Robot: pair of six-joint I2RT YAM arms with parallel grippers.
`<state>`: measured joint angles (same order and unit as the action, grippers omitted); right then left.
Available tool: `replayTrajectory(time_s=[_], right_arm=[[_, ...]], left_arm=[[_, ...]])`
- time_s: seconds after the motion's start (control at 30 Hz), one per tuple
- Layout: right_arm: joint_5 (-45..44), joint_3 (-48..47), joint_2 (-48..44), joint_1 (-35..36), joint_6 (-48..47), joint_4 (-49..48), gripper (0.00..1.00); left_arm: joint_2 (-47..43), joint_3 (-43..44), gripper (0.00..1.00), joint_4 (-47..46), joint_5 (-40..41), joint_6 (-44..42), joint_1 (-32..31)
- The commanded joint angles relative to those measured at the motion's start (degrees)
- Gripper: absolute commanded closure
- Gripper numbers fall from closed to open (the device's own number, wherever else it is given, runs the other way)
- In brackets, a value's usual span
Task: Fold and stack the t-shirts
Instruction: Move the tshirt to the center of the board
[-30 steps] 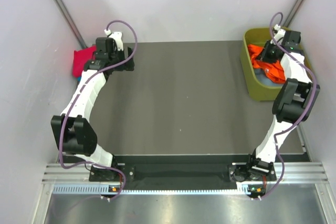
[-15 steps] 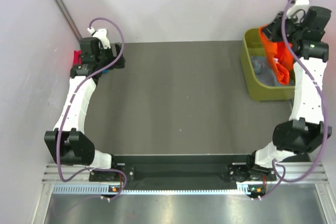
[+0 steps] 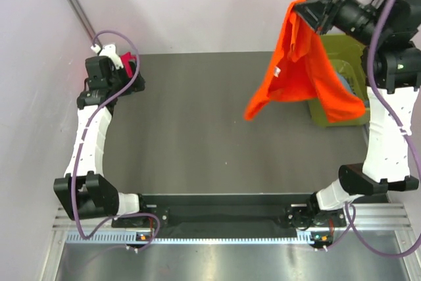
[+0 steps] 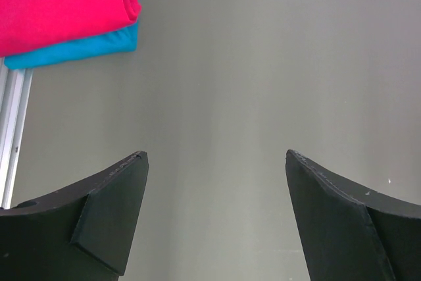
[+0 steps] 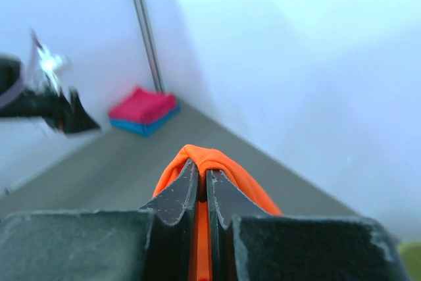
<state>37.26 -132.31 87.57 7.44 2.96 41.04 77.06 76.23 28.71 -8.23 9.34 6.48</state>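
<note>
A bright orange t-shirt [image 3: 299, 64] hangs unfolded in the air over the table's right side. My right gripper [image 5: 205, 172] is raised high and shut on a bunched fold at the shirt's top [image 5: 212, 157]. At the table's far left corner lies a folded crimson-pink t-shirt [image 4: 62, 1] on top of a folded blue one [image 4: 79, 49]. My left gripper [image 4: 214, 156] is open over bare table just beside that stack, with nothing between its fingers.
The olive-green tub [image 3: 345, 51] stands at the far right, partly hidden behind the hanging shirt, with a bit of light blue cloth [image 3: 346, 83] showing inside. A metal rail [image 4: 13, 123] runs along the table's left edge. White walls close in three sides.
My right arm has lifted the orange t-shirt out of the tub, up and to the left, so it now hangs free. My left arm has moved slightly leftward toward the stack.
</note>
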Motion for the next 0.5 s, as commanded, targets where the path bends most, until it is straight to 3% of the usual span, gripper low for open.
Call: replayTrajectory(time_s=[0.0,0.1,0.23,0.47], right_arm=[[1.42,-6.37,1.9,0.38,13.19,-12.45,1.0],[-0.16,-10.33,3.13,1.61,15.67,-17.47,1.0],[0.88,-8.84,4.01,3.36,18.74,-21.35,1.0],[2.21,-8.66,6.91,16.36,17.69,-21.52,1.0]], left_arm=[[-3.4,-1.08,0.11,-1.73,-1.96,1.11,0.81],[-3.4,-1.52,0.11,-1.99,-4.07,1.9,1.69],[-3.32,-0.91,0.12,-2.34,-4.87,2.52,2.92],[-4.72,-2.22,0.12,-2.43,-6.36,4.45,6.17]])
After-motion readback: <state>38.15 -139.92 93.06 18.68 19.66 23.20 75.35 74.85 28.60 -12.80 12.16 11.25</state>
